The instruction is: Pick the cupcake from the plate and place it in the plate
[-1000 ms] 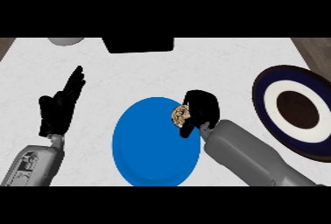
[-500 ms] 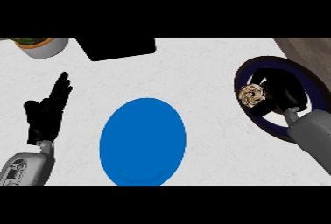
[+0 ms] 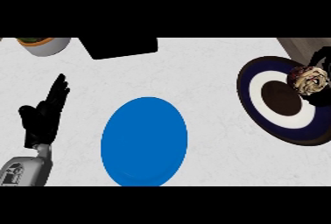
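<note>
A plain blue plate (image 3: 145,142) lies at the middle of the white counter. At the right lies a plate with dark blue, white and brown rings (image 3: 275,123). The cupcake (image 3: 310,79), pale and swirled, is over that plate's right part. My right hand (image 3: 320,57) is curled round it at the view's right edge and only its black fingers show. Whether the cupcake touches the plate is unclear. My left hand (image 3: 44,114) rests open at the left, fingers up.
A white pot with something green in it (image 3: 45,45) stands at the back left. A flat black object (image 3: 123,47) lies at the back middle. A brown strip (image 3: 302,43) shows at the counter's back right corner.
My right hand carried the cupcake from over the blue plate to the right, over the ringed plate. The left hand stayed open at the left.
</note>
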